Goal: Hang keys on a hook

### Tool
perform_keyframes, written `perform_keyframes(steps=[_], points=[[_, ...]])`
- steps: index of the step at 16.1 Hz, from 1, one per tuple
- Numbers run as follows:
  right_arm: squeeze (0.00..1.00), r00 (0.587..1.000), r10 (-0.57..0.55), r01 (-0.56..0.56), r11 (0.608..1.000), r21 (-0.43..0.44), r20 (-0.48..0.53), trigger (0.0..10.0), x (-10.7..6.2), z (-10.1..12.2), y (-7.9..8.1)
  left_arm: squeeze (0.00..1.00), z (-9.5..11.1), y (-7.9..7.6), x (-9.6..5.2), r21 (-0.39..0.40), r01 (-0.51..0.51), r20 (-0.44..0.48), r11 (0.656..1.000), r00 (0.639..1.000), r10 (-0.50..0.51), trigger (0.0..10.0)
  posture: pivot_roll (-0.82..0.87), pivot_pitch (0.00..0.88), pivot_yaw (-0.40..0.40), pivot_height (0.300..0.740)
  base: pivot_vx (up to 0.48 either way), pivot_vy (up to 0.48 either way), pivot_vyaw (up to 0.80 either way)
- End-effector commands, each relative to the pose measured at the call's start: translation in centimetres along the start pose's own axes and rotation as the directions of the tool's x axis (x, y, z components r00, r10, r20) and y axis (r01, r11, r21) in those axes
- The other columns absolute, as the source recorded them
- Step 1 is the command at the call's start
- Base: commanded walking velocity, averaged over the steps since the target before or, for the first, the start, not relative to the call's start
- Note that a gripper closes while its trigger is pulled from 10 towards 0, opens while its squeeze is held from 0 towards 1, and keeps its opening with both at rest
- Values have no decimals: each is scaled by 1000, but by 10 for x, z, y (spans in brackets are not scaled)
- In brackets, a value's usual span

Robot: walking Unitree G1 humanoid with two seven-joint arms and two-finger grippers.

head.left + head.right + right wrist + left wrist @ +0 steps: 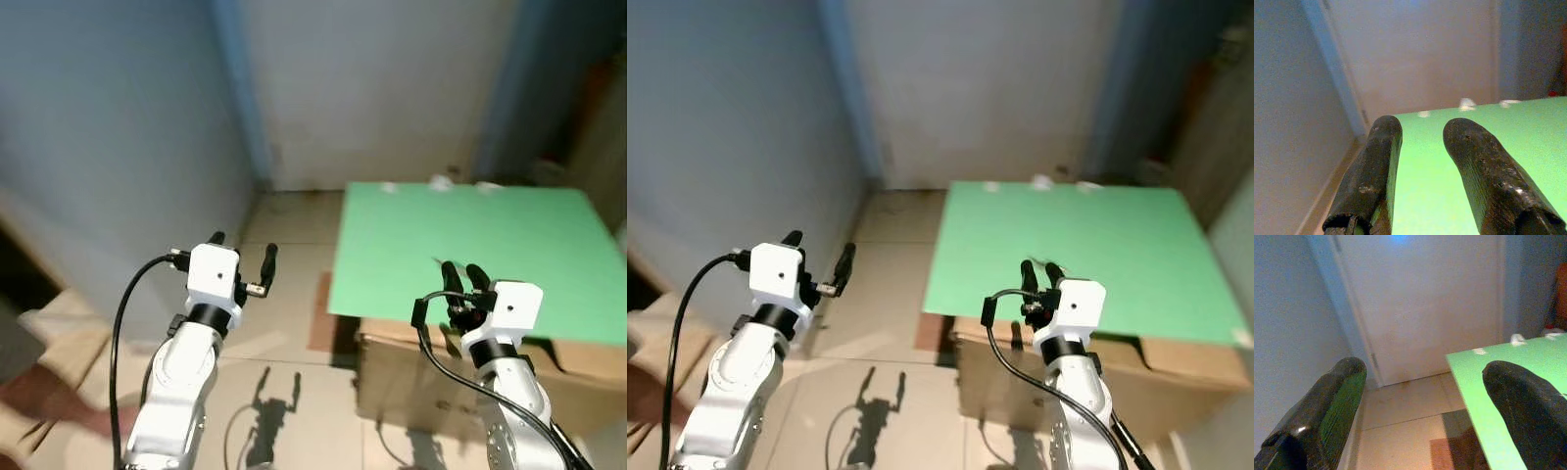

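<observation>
A green tabletop (490, 255) lies on a cardboard box (411, 372) to my right. My right gripper (463, 277) hovers over its near edge, fingers (1376, 161) a little apart and open, nothing between them. A small thin dark thing (436, 261) lies on the green top just beyond that gripper, too small to identify. My left gripper (243, 249) is raised over the tiled floor left of the table, open wide with wide-spread fingers (1337, 406) and nothing in it.
Small white bits (441, 181) lie along the table's far edge. A white door (372, 88) stands behind the table, and a blue-grey wall (108, 147) runs along the left. Tiled floor (284, 323) lies between wall and box. A beige surface (59, 323) sits at lower left.
</observation>
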State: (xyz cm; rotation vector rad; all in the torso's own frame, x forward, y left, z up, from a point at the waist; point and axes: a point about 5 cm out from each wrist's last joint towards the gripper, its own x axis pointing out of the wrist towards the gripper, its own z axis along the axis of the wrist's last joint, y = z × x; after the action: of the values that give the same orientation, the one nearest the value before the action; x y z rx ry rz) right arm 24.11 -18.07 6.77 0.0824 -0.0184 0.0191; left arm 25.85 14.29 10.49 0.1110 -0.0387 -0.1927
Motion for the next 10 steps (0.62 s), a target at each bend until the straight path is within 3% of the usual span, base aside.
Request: perform_keyframes(steps=[1,5,6,10], points=[[0,1000,20,-20,1000,-7,-6,10000,4,-1,7,0,3,5,4,15,-29,-1,999,1000,29,10000,-189,5,120,740,322,-352,0],[0,999,36,-36,999,-16,-15,10000,6,-2,9,0,3,5,11,56,-41,-7,998,999,42,10000,-193,2,119,740,329,-346,0],[0,999,40,-40,999,-17,-16,10000,7,-2,10,0,3,4,15,96,-36,-18,995,999,38,10000,-197,0,122,740,330,-345,0],[0,998,53,-53,998,-19,-23,10000,8,-5,14,0,2,-7,21,157,16,-45,987,999,-9,10000,-199,0,127,740,330,-345,0]])
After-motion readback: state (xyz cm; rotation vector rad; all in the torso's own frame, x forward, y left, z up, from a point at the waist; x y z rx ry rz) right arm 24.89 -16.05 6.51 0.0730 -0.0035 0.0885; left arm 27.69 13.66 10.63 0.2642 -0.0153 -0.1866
